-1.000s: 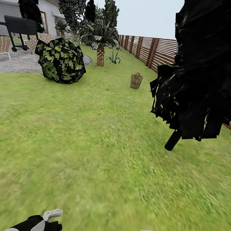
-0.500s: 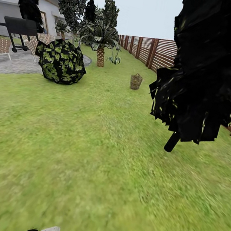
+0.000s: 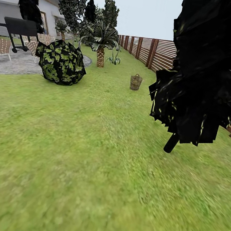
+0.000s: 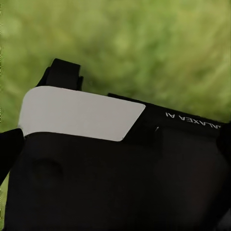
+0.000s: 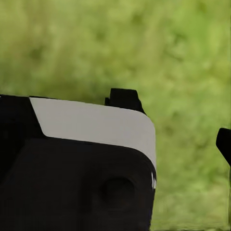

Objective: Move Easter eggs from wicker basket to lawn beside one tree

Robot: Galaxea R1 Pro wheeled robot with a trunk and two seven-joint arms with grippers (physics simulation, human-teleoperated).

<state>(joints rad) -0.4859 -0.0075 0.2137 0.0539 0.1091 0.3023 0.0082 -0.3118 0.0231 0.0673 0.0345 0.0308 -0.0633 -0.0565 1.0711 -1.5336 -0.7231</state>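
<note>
— Anything in the wicker basket (image 3: 135, 82)?
— Too far and small to tell. The dark tree (image 3: 213, 68) is cut off at the right and hides part of the fence (image 3: 156, 52).
— The wrist views?
— Blurred lawn (image 4: 144, 43); gripper fingers apart.

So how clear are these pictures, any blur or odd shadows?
Head view: the near lawn is smeared, the far wicker basket small but crisp, and no cast shadows show. Both wrist views: the grass behind the gripper body is a soft, out-of-focus blur.

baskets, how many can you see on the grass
1. A single wicker basket stands on the lawn far ahead, near the wooden fence, right of the palm. Others could be hidden behind the black tree.
</note>
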